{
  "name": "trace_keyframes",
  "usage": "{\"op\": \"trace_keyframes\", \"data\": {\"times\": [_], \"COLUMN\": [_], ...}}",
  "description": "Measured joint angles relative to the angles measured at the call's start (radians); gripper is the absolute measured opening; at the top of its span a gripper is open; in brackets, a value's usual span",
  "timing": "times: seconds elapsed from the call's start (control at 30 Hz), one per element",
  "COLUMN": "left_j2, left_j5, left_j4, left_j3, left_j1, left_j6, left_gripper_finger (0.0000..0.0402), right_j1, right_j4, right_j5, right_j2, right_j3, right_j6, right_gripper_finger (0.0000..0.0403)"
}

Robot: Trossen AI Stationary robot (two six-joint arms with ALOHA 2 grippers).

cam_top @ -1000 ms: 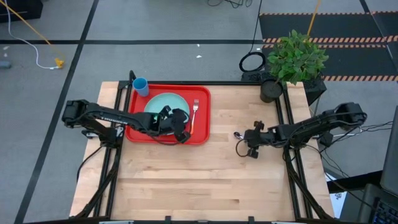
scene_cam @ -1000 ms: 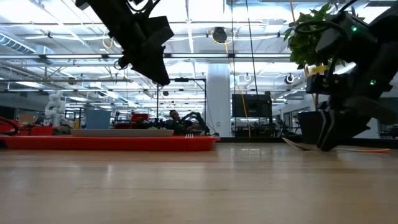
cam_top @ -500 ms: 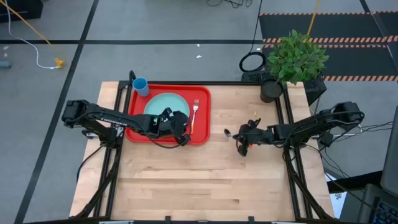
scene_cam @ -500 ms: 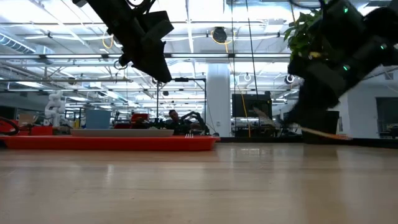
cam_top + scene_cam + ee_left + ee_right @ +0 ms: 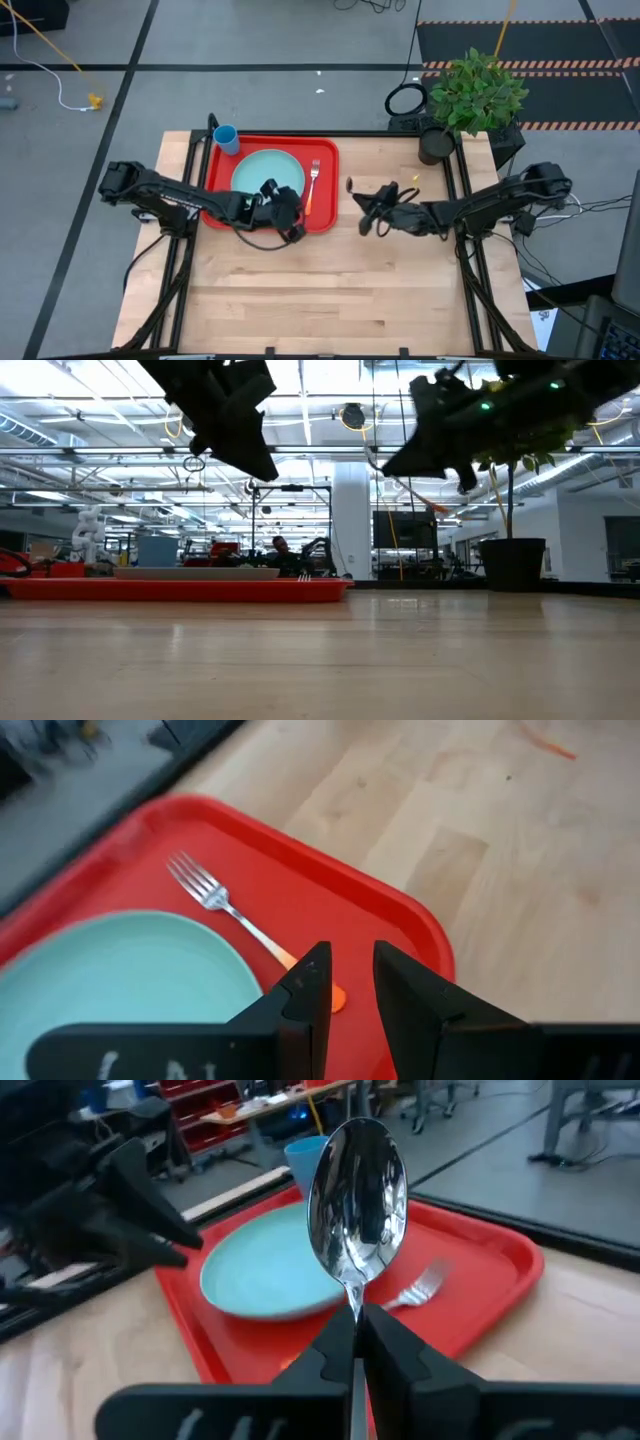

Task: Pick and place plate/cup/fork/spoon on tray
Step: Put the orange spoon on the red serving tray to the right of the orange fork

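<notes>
The red tray [image 5: 325, 218] lies at the table's far left. The mint-green plate [image 5: 262, 170] and the fork [image 5: 314, 178] lie on it, and the blue cup [image 5: 226, 138] stands at its far left corner. My left gripper [image 5: 288, 214] hovers over the tray's near edge, empty, its fingers [image 5: 312, 982] a narrow gap apart. My right gripper [image 5: 362, 202] is just right of the tray, in the air, shut on the spoon [image 5: 358, 1200]. The spoon's bowl [image 5: 350, 185] points toward the tray. My right gripper pinches the spoon's thin neck [image 5: 354, 1302], just behind the bowl, between its two fingers. The fingers come about level from the table's right side. The bowl sticks out ahead of the fingertips, and the orange handle [image 5: 432, 506] runs back past the gripper. The spoon is lifted clear of the table.
A potted plant [image 5: 472, 95] stands at the table's far right corner. Bare wooden table [image 5: 330, 290] stretches along the near side and between the tray and the right arm.
My right gripper has risen from the table with the spoon and gone toward the table's left edge, up to the tray's right rim. The spoon, which lay on the table, now hangs clear of it.
</notes>
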Motion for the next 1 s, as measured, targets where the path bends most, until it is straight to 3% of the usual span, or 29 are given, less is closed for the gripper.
{"op": "trace_keyframes", "data": {"times": [0.1, 0.4, 0.77, 0.93, 1.0], "left_j2": [0.0, -0.006, -0.006, -0.006, -0.006], "left_j5": [-0.052, -0.067, -0.121, -0.137, -0.155], "left_j4": [-0.007, -0.156, -0.35, -0.36, -0.362], "left_j3": [0.0, 0.001, 0.001, 0.001, 0.001], "left_j1": [-0.029, -0.071, -0.103, -0.122, -0.127], "left_j6": [0.035, -0.004, -0.071, -0.05, -0.048], "left_gripper_finger": [0.0081, 0.0081, 0.0081, 0.0081, 0.0081], "right_j1": [0.01, -0.049, -0.146, -0.18, -0.182], "right_j4": [0.003, 0.004, 0.216, 0.231, 0.165], "right_j5": [0.051, 0.052, -0.085, -0.07, -0.011], "right_j2": [0.102, 0.37, 0.5, 0.507, 0.507], "right_j3": [0.09, 0.332, 0.36, 0.36, 0.381], "right_j6": [-0.017, -0.004, 0.27, 0.387, 0.39], "right_gripper_finger": [0.0001, 0.0, 0.0, 0.0, 0.0]}}
